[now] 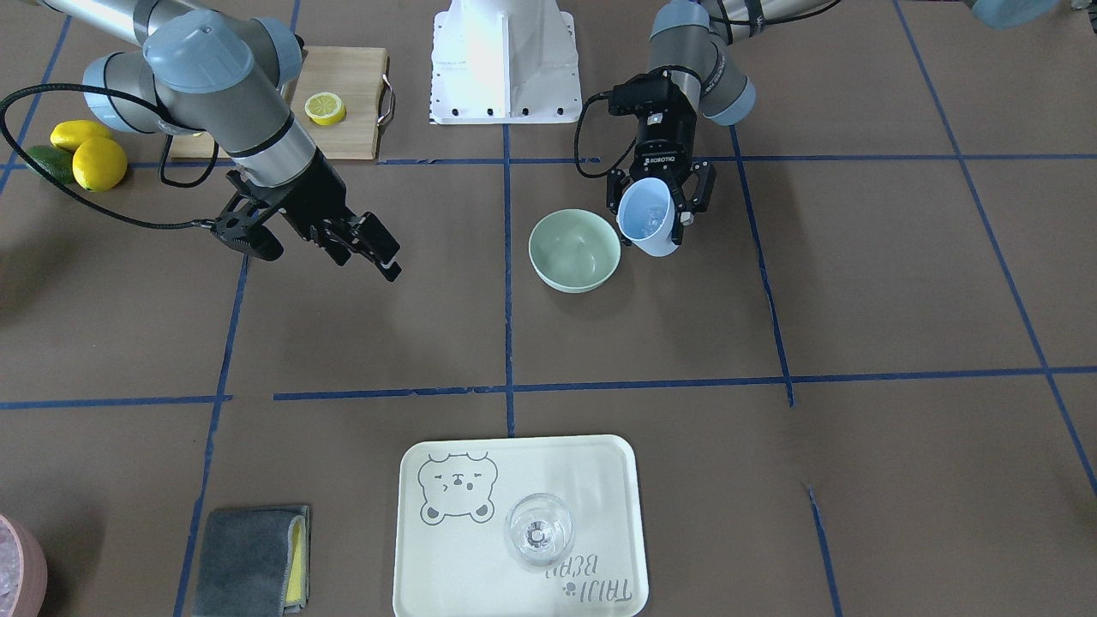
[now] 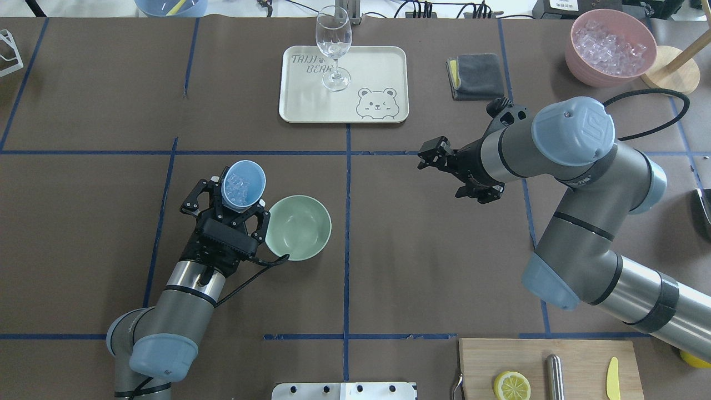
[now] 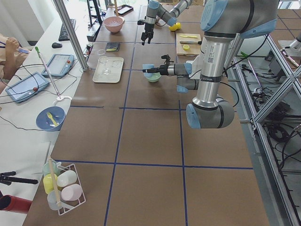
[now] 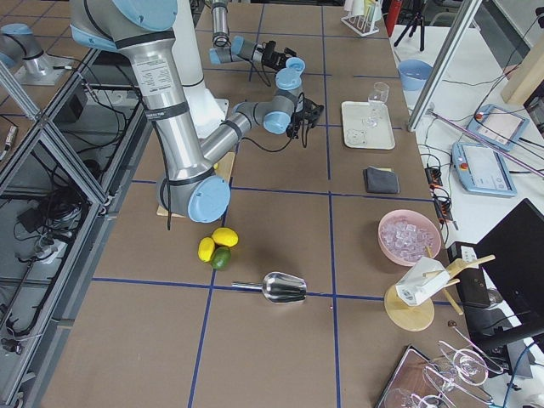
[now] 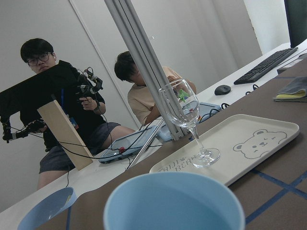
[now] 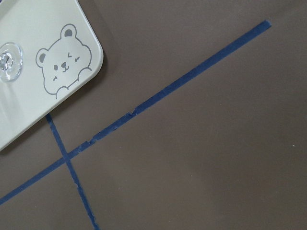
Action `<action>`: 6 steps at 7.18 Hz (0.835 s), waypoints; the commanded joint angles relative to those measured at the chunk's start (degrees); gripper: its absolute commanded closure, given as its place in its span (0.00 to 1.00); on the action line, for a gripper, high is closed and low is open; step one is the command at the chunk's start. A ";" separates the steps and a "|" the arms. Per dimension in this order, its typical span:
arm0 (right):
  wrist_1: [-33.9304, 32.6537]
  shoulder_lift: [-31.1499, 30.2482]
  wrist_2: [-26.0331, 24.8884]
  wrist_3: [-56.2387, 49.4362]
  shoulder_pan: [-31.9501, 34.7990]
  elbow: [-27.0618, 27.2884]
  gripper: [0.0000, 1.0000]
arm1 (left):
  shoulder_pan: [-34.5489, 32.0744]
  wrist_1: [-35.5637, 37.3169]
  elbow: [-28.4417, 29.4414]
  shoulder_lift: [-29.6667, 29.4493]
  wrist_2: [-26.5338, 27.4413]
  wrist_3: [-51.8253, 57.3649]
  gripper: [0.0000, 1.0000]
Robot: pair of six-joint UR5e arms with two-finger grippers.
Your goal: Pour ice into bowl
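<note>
My left gripper (image 2: 238, 208) is shut on a light blue cup (image 2: 243, 186) that holds small clear ice cubes (image 2: 238, 185). The cup is held just to the left of the mint-green bowl (image 2: 299, 227) and a little above the table. In the front-facing view the cup (image 1: 647, 218) is beside the bowl (image 1: 574, 250), which looks empty. The cup's rim (image 5: 175, 201) fills the bottom of the left wrist view. My right gripper (image 2: 430, 155) hovers over bare table, right of centre, and holds nothing; its jaws are wide open.
A cream tray (image 2: 383, 66) with a wine glass (image 2: 334, 47) stands at the far middle. A pink container of ice (image 2: 610, 47) and a grey cloth (image 2: 479, 76) are at the far right. A cutting board (image 2: 547, 369) with a lemon slice (image 2: 511, 385) is near right.
</note>
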 commanded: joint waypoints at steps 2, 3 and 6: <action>-0.10 -0.53 0.08 0.08 0.14 -0.83 0.00 | 2.61 3.05 1.12 -0.22 8.93 25.08 1.00; -0.10 -0.71 0.08 0.08 0.14 -0.92 0.00 | 3.24 3.14 1.57 -0.22 10.70 37.32 1.00; -0.10 -1.06 0.00 0.00 0.49 -1.19 0.00 | 4.48 7.08 1.49 -2.58 14.66 57.06 1.00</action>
